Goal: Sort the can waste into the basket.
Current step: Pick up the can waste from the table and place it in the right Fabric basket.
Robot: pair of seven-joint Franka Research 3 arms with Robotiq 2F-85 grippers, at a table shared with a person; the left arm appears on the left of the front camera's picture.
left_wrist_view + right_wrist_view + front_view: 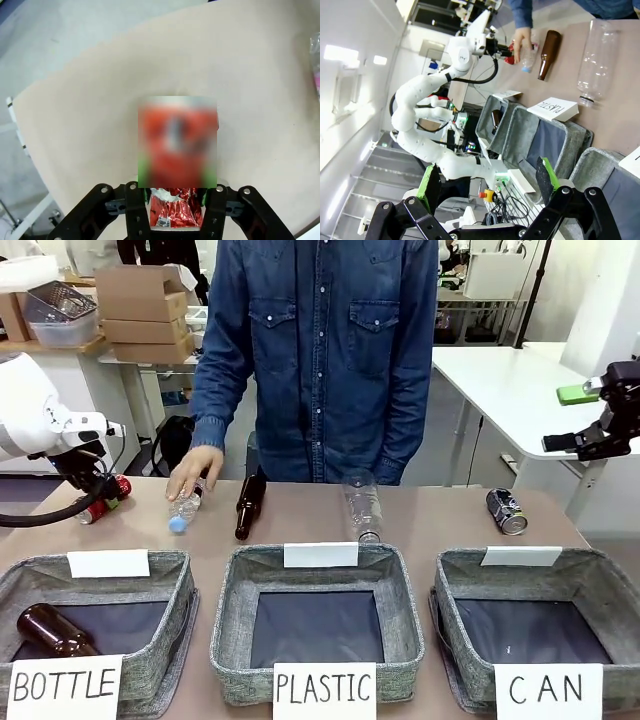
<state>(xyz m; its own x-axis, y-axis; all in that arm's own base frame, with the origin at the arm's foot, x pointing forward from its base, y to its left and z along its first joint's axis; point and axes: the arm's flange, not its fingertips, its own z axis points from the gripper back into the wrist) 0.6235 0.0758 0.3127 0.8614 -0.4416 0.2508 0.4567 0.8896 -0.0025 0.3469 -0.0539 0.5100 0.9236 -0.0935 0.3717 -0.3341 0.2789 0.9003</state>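
Left jaws are clamped on the red can (175,214): in the left wrist view we see the left gripper (175,200) with a black finger on each side of the crumpled metal. From the front, we find the pair at the far left corner of the table (440,522). We cannot tell whether the can rests on the top or hangs just clear of it.

Right jaws stand wide apart with nothing between them. The right gripper (487,180) shows its green pads (427,182) spread, and from the front it hangs raised off the table's right side.

Below it, we see the dark can (507,511) lying on its side on the table, just behind the CAN basket (590,559) at the near right.

Farther left, a person's hand (192,468) rests on a small bottle (185,508). A brown bottle (248,505) lies beside it and a big clear bottle (362,505) lies near the middle. In front stand the PLASTIC basket (235,590) and the BOTTLE basket (185,590), which holds a second brown bottle (55,632).
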